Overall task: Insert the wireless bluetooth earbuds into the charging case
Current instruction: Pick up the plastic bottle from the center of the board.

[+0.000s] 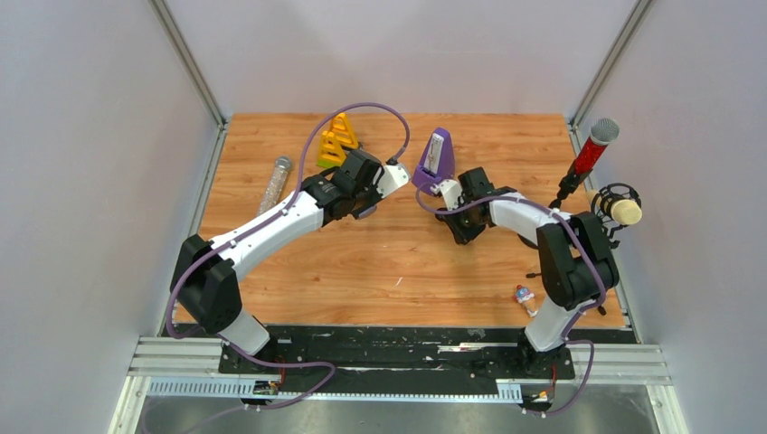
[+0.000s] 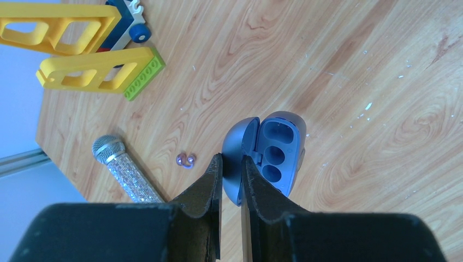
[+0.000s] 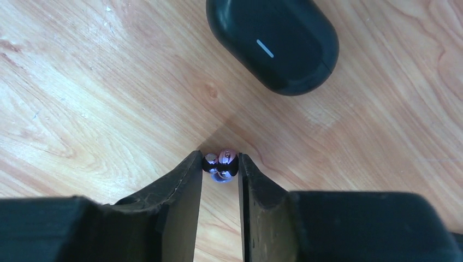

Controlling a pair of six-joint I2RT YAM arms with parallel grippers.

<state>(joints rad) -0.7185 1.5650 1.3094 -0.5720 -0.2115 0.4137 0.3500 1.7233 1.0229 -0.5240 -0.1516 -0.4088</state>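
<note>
The left claw (image 2: 231, 161) is clamped on the lid (image 2: 240, 144) of an open grey-blue case (image 2: 279, 153). The right claw (image 3: 220, 164), midway between the table's (image 1: 362, 271) side edges and just short of the closed black charging case (image 3: 273, 41), pinches one tiny earbud (image 3: 226, 162).

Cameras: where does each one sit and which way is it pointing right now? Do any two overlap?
Top external: above and behind the bases, looking down on the wooden table; the left arm and right arm show whole.
Left wrist: on the left arm, looking down past the left gripper, clamped on the lid of an open grey-blue case.
Right wrist: looking down past the right gripper, pinching an earbud, black charging case beyond.
Shared: top and left wrist both show the yellow blocks and silver microphone.
</note>
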